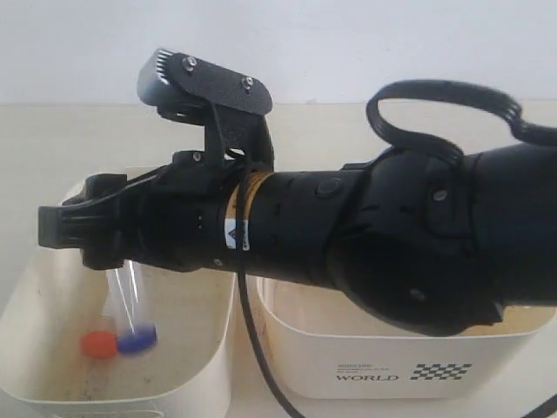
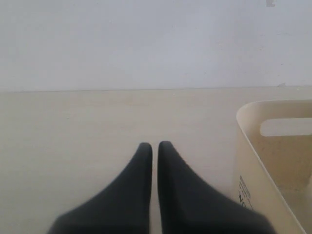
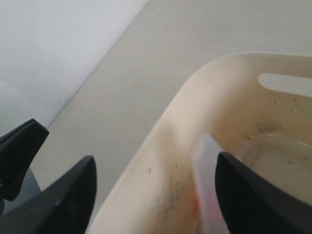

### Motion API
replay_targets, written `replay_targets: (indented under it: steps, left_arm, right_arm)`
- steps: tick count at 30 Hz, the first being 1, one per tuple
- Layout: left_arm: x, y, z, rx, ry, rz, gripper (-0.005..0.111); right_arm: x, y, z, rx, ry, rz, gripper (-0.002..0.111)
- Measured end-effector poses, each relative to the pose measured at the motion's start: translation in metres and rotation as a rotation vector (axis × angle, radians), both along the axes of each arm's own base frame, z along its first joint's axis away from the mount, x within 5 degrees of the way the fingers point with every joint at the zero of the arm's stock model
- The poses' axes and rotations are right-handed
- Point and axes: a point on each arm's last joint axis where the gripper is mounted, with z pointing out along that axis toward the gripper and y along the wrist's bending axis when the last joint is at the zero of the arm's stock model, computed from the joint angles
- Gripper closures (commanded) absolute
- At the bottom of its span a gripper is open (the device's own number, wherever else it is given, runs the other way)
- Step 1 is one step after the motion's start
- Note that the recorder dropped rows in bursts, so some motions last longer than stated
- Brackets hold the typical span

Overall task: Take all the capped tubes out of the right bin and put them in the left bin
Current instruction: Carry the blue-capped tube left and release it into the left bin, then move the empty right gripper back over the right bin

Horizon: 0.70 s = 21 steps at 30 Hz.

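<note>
While the right gripper [image 3: 155, 163] hangs over the left bin [image 1: 223, 324] with jaws wide apart, a blue-capped tube [image 1: 130, 300] and a red-capped tube [image 1: 98, 343] sit inside it. Left gripper [image 2: 152, 145] jaws are pretty much closed, empty, over the surface [image 2: 73, 126].

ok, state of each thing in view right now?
Right hand: open, over the left bin.
Left hand: shut, empty, above the table.
Left bin: two tubes visible inside.
Blue-capped tube: capped, cap down in left bin.
Orange-capped tube: capped, in left bin, body unclear.
Right bin: inside hidden by the arm.
</note>
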Motion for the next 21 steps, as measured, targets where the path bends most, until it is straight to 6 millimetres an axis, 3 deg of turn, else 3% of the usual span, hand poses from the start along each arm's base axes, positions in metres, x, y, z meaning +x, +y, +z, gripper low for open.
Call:
replay_targets:
  steps: [4, 5, 7, 10, 12, 16, 21]
  left_arm:
    - [0.000, 0.000, 0.000, 0.000, 0.000, 0.000, 0.102]
    - [0.000, 0.000, 0.000, 0.000, 0.000, 0.000, 0.102]
    - [0.000, 0.000, 0.000, 0.000, 0.000, 0.000, 0.102]
    - [0.000, 0.000, 0.000, 0.000, 0.000, 0.000, 0.102]
    - [0.000, 0.000, 0.000, 0.000, 0.000, 0.000, 0.102]
    - [0.000, 0.000, 0.000, 0.000, 0.000, 0.000, 0.102]
    - [0.000, 0.000, 0.000, 0.000, 0.000, 0.000, 0.102]
  right_arm:
    - [-0.001, -0.002, 0.002, -0.005, 0.005, -0.002, 0.041]
    - [-0.001, -0.007, 0.010, -0.020, 0.011, -0.011, 0.041]
    - [0.005, -0.022, 0.029, -0.100, 0.050, -0.054, 0.041]
    - [0.015, -0.066, 0.059, -0.362, 0.174, -0.147, 0.041]
    - [0.014, -0.089, 0.068, -0.505, 0.222, -0.183, 0.041]
    - [0.009, -0.110, 0.064, -0.730, 0.282, -0.221, 0.041]
    - [0.011, -0.119, 0.055, -0.856, 0.330, -0.286, 0.041]
